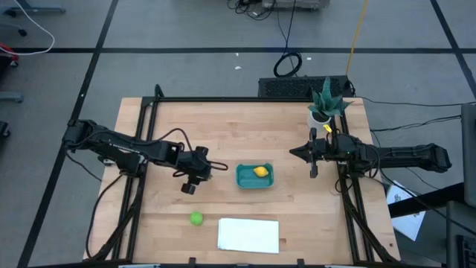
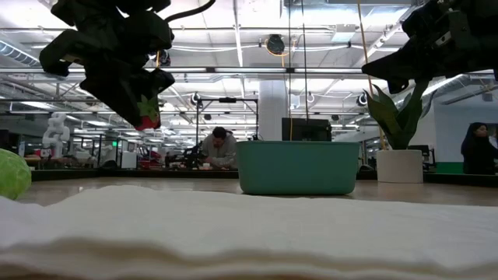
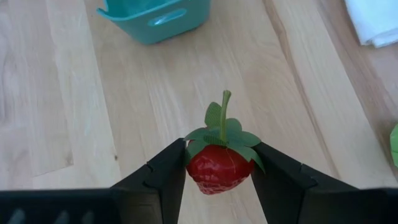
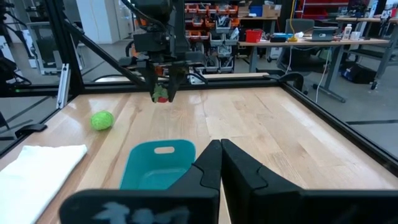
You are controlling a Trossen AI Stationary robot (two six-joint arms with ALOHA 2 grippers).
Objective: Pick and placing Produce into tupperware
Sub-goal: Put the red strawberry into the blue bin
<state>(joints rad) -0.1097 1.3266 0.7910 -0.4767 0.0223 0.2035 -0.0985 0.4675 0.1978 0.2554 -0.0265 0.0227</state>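
Observation:
My left gripper (image 3: pixel 217 158) is shut on a small red toy strawberry (image 3: pixel 217 171) with green leaves and a stem. It hangs above the wood left of the teal tub (image 1: pixel 242 179). A yellow lemon (image 1: pixel 260 171) lies inside the tub. The green ball (image 1: pixel 195 218) rests on the table near the front, left of the white sheet. My right gripper (image 1: pixel 296 152) is shut and empty, right of the tub and raised above the table. My left gripper pinches the strawberry's red body by its two opposite sides (image 3: pixel 194 169) between its two fingers. The fingers point down from above, as the low view (image 2: pixel 148 117) shows. The strawberry is lifted clear of the table.
A flat white sheet (image 1: pixel 248 234) lies at the front edge, right of the green ball. A potted plant (image 1: pixel 325 104) stands at the far right corner. A black frame (image 1: pixel 149 112) rims the table. Bare wood lies between my left gripper and the tub.

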